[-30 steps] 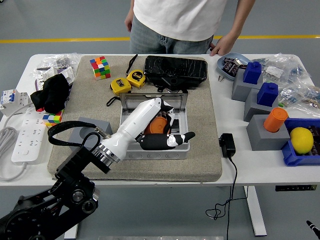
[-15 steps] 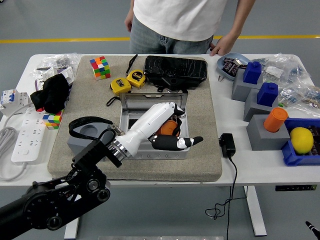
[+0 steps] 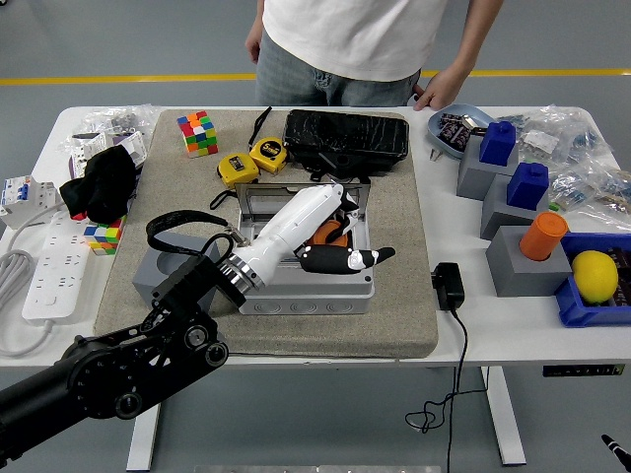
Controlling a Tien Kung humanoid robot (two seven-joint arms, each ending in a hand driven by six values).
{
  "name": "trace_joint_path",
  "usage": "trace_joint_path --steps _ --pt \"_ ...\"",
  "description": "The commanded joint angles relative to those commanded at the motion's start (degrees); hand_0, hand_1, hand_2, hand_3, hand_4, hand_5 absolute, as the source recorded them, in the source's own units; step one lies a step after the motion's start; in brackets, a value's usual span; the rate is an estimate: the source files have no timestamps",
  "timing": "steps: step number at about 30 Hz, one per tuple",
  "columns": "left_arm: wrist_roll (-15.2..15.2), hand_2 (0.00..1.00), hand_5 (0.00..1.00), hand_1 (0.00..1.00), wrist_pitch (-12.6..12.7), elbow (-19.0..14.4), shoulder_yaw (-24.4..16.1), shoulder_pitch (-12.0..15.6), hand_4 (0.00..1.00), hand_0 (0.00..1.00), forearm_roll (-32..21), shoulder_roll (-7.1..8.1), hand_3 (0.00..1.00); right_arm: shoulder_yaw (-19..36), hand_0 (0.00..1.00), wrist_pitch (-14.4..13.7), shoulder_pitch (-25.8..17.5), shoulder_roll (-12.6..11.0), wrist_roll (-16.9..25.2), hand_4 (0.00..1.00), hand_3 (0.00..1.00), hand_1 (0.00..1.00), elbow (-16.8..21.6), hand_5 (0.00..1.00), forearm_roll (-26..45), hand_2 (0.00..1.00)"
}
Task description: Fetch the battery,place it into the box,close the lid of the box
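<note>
Head view: the left robot hand (image 3: 340, 258) hovers over the open grey box (image 3: 308, 258), fingers relaxed, gripping nothing; the orange battery (image 3: 330, 235) lies inside. The raised lid (image 3: 296, 197) could catch the forearm while closing. Crowded white counter (image 3: 513, 320), grey floor, a person (image 3: 365, 39) opposite.

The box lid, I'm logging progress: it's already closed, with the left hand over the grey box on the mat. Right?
Not quite. In the head view the lid stands open behind the grey box, and something orange shows inside. The left hand is indeed over the box, which sits on the mat.
</note>
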Motion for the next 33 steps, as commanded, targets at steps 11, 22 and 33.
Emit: trace_joint_path --steps 11,22,33 --pt "-0.7 0.01 0.454 0.01 0.6 3.4 0.1 -0.9 0.848 0.048 0.4 -0.77 0.002 -0.1 0.864 0.0 0.0 0.0 0.0 0.998 0.828 0.846 0.0 0.998 0.0 0.809" --pt "-1.1 0.01 0.46 0.01 1.1 5.1 -0.3 -1.3 0.852 0.051 1.6 -1.01 0.002 0.1 0.864 0.0 0.1 -0.1 0.0 0.998 0.827 0.846 0.1 0.998 -0.2 0.808" --pt "-0.5 0.01 0.46 0.012 0.6 5.1 0.1 -1.6 0.853 0.055 3.7 -0.86 0.002 0.2 0.863 0.0 0.1 -0.1 0.0 0.998 0.827 0.846 0.1 0.998 -0.3 0.808"
